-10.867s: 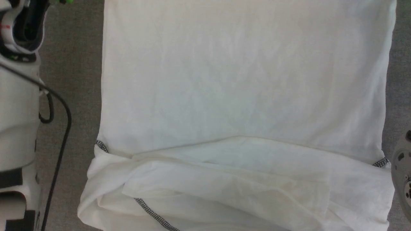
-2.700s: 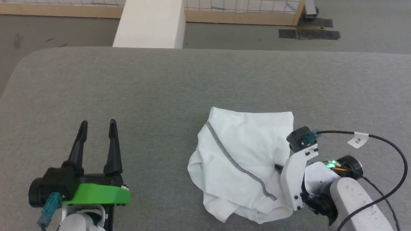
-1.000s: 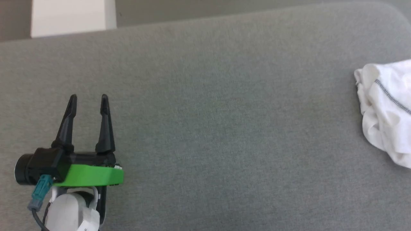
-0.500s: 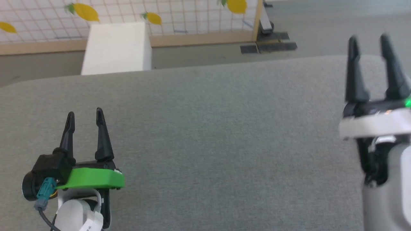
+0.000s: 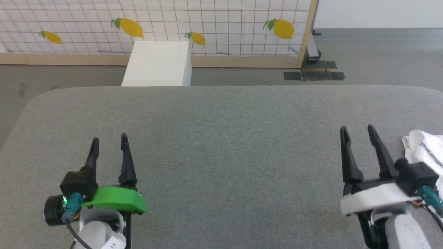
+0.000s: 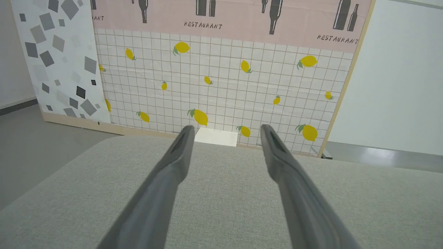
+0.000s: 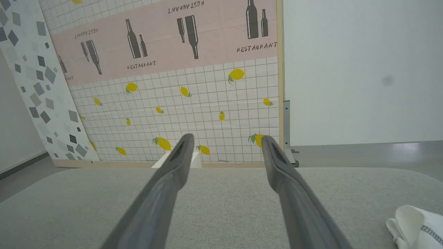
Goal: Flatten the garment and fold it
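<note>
At the far right edge of the grey fabric tabletop (image 5: 221,145), the garment (image 5: 424,150) lies in a crumpled white heap, cut off by the frame, with a short run of dark zigzag stitching showing on its upper fold. Just to its left is the right hand (image 5: 356,128) — its two dark fingers stand spread with nothing between them, pointing away from the robot. The dark camera block behind those fingers overlaps the near edge of the cloth in the head view; whether it touches the cloth cannot be told. From the right wrist, the heap sits low in the right corner, outside the fingers and apart from them.

Well apart from the garment, at the lower left, the left hand (image 5: 109,138) is likewise spread wide and empty, a green cover behind its fingers, over bare grey fabric.

Beyond the tabletop's far edge a white box (image 5: 157,64) stands on the grey floor (image 5: 380,55), in front of a screen (image 5: 225,27) printed with a grid and yellow lemons — higher up, in the wrist views, a pink band with dark bottles and the word "RESTAURANT"
</note>
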Available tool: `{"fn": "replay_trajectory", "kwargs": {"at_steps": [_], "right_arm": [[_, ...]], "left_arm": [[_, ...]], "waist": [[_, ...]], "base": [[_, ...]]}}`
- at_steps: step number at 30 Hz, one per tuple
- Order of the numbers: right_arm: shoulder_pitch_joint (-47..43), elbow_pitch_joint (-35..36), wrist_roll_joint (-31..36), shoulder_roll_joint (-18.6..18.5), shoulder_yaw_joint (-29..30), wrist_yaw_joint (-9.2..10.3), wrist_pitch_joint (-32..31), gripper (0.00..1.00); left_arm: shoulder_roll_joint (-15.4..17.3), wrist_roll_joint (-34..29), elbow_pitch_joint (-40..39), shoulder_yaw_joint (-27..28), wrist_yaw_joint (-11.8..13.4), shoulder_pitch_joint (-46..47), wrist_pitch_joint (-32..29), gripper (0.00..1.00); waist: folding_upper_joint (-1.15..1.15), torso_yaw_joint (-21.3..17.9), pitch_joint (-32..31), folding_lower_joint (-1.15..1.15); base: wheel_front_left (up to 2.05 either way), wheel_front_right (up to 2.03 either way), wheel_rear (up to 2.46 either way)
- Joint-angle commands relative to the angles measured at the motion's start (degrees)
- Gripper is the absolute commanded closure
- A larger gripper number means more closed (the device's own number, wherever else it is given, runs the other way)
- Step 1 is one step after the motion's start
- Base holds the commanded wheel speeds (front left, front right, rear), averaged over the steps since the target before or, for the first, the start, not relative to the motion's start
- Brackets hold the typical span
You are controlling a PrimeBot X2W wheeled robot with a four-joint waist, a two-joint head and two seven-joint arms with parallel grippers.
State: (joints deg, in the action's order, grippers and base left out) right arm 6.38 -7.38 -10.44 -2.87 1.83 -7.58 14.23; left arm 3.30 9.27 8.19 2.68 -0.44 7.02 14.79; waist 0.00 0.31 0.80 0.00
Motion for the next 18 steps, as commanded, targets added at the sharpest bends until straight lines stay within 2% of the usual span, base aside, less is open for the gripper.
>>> {"fn": "replay_trajectory", "kwargs": {"at_steps": [1, 11, 18], "right_arm": [[-1.3, -0.6, 0.2, 0.0, -0.2, 0.09, 0.5, 0.00], [-5.1, -6.0, -0.9, 0.0, 0.8, 0.09, 0.7, 0.00], [-5.5, -7.5, -1.9, 0.0, 0.6, 0.09, 0.7, 0.00]], "left_arm": [[-0.2, -0.4, 0.9, -0.3, 0.3, -0.5, 0.2, 0.00], [-0.3, 0.8, 8.5, -3.0, 0.1, -1.0, 0.2, 0.00], [-0.4, 0.5, 9.8, -4.5, 0.1, -1.1, 0.2, 0.00]], "waist": [[0.00, 0.3, -0.4, 0.00], [0.00, 0.0, -1.2, 0.00], [0.00, -0.3, -1.2, 0.00]], "base": [[0.00, 0.00, 0.00], [0.00, 0.00, 0.00], [0.00, 0.00, 0.00]]}}
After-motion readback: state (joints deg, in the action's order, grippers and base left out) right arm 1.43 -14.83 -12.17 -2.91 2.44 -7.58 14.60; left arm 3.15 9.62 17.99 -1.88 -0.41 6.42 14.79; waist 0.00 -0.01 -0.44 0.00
